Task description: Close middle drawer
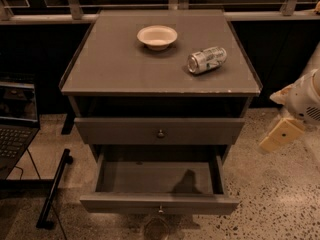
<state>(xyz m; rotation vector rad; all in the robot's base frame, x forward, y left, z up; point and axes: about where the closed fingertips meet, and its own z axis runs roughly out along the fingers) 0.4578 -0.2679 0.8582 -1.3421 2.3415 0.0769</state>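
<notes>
1. Middle drawer [125, 203]: pulled far out of the cabinet [82, 116] toward the camera, with its tray open to view from above. The low flat front is at the bottom of the view and carries a small round knob [160, 210] at its centre.
2. Top drawer [200, 130]: directly above, with a taller front. It sits close to the cabinet face, well behind the middle drawer's front.
3. Tool [280, 135]: at the right edge of the view, cream-coloured, beside the cabinet's right side and over the speckled floor [280, 199]. It is apart from both drawers and touches nothing. It is released, not clenched.
4. Tabletop [115, 69]: carries a pale bowl [157, 36], upright near the rear centre, and a can [206, 60] lying on its side to the right of the bowl.
5. Laptop [15, 129]: open, at the left edge.
</notes>
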